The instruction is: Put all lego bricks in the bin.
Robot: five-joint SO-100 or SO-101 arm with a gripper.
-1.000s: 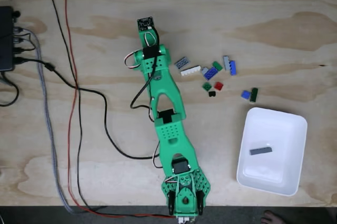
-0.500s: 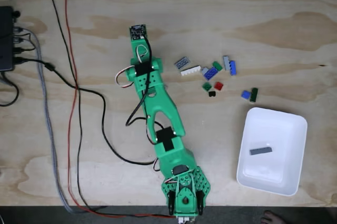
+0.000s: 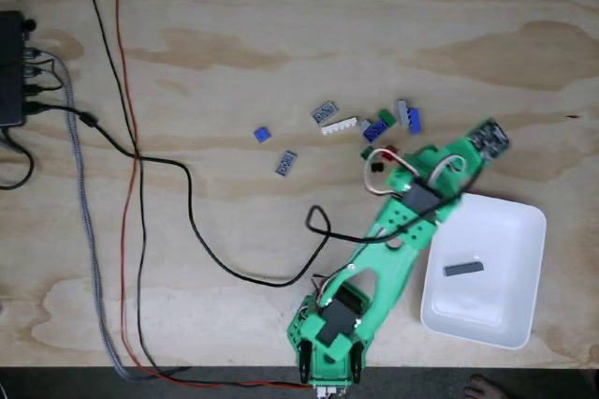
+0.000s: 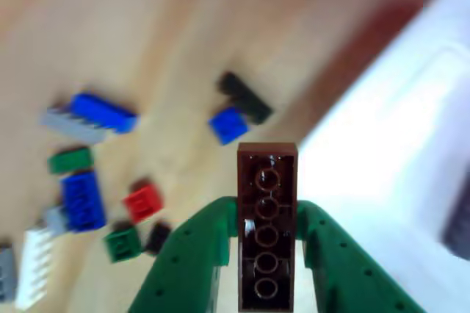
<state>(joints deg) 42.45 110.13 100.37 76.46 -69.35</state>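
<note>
A brown lego brick (image 4: 268, 228), long and narrow with its round underside tubes facing the other view's camera, is clamped upright between the two green fingers of the gripper (image 4: 268, 254). In that view the white bin (image 4: 411, 181) fills the right side, blurred, and the brick's top end sits just left of the bin's rim.

In the fixed view the bin (image 3: 510, 310) lies near the lower right corner of the plywood table (image 3: 281, 24), with one grey plate (image 3: 464, 268) lying flat inside it. The green arm (image 3: 393, 240) reaches diagonally from its base at the table's bottom edge up to the right, its wrist over the bin's upper left corner.

The loose bricks lie on the table above and left of the bin. In the fixed view a cluster holds a grey brick (image 3: 325, 111), a white plate (image 3: 339, 125), a blue brick (image 3: 377, 129), a green brick (image 3: 387, 116), and a grey and blue pair (image 3: 408, 116) touching side by side. Two pieces lie apart to the left: a small blue brick (image 3: 262, 135) and a grey brick (image 3: 285, 163). The other view also shows a red brick (image 4: 143, 203), a small blue brick (image 4: 228, 126) touching a black one (image 4: 246, 98), and a green brick (image 4: 121, 243).

Black and red cables (image 3: 131, 184) run down the table's left side.
</note>
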